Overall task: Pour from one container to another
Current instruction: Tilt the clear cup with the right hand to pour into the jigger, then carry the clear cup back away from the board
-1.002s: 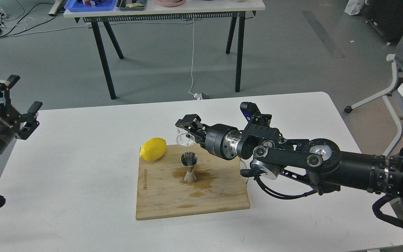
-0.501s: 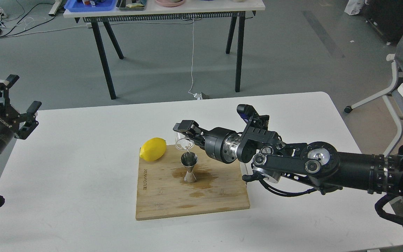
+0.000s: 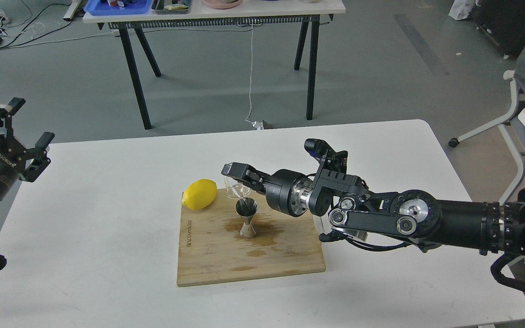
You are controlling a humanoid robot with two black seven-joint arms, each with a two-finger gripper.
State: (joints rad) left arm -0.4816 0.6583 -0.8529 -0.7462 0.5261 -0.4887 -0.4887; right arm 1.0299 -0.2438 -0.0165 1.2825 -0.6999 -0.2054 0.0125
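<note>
A single view looks forward and down from the robot's own head onto a white rounded-corner table (image 3: pixel 107 191), near enough that the table fills the lower two thirds and runs off the bottom edge. A pale bamboo cutting board (image 3: pixel 249 259) lies near the middle. Beyond the table's far edge the view reaches grey floor (image 3: pixel 381 73) and a black-legged white side table (image 3: pixel 212 13) at the top.

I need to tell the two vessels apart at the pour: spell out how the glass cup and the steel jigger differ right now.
The glass cup is clear; the jigger is shiny, opaque steel. The cup is short and round; the jigger is an hourglass with a narrow waist. The cup is held tilted in the air by the right gripper; the jigger stands upright on the wooden board. Both have similarly wide mouths.
</note>
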